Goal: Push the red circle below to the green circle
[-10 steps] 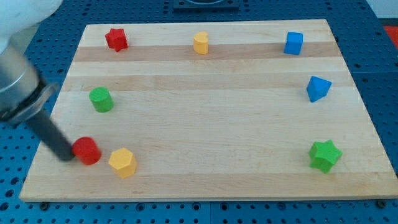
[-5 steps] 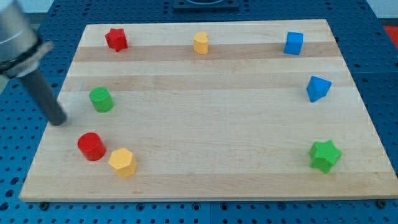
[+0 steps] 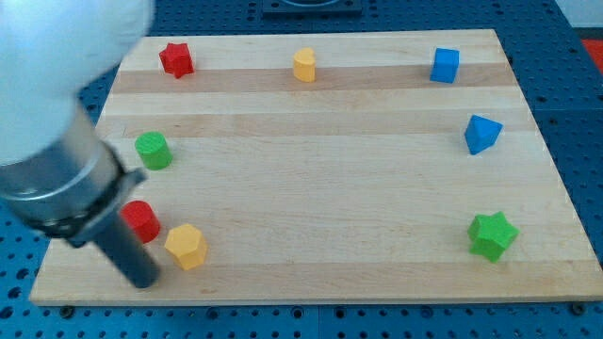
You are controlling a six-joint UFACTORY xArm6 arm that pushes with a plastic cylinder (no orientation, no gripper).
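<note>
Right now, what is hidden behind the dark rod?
The rod covers the left edge of the red circle. My tip rests left of the yellow hexagon, on the board.

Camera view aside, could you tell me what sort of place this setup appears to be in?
Most likely a robotics lab bench. A wooden board lies on a blue perforated table, small coloured blocks such as the red circle and green circle are scattered on it, and my tip rests near the red circle.

We see open board between red circle (image 3: 141, 220) and green circle (image 3: 151, 151); yellow hexagon (image 3: 186, 247) crowds red's lower right.
</note>
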